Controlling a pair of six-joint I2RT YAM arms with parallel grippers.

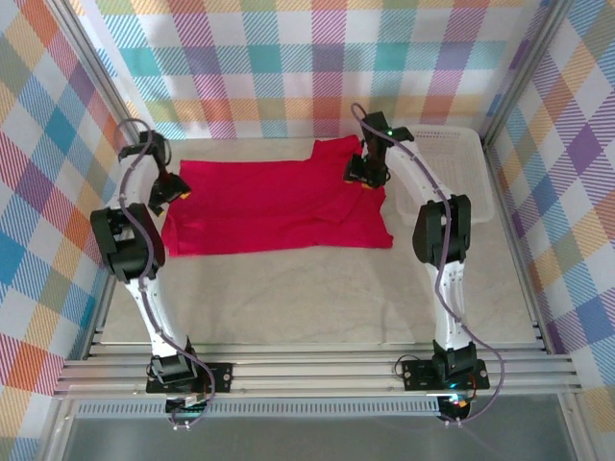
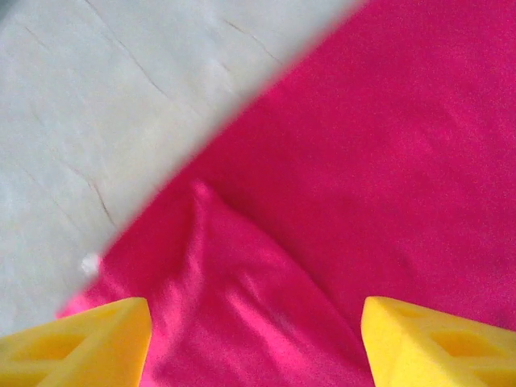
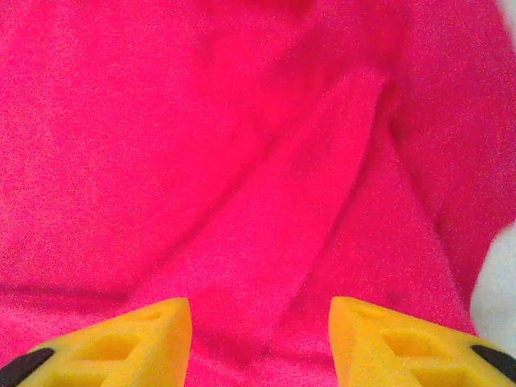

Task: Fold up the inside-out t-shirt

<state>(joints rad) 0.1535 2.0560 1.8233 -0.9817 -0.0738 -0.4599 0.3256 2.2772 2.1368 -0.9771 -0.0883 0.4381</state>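
Shirt [image 1: 274, 206] lies spread on the table [image 1: 317, 298], red, long way L-R, in the far half. One sleeve sticks out at far R, near the white basket [image 1: 461, 168]. My L fingers [image 2: 81, 347] are at its L edge, spread wide, cloth under them w/ a raised crease running up between. Bare table just past the hem. My R fingers [image 3: 403, 347] are over the far-R part by the sleeve, parted but narrower than L, soft folds beneath.
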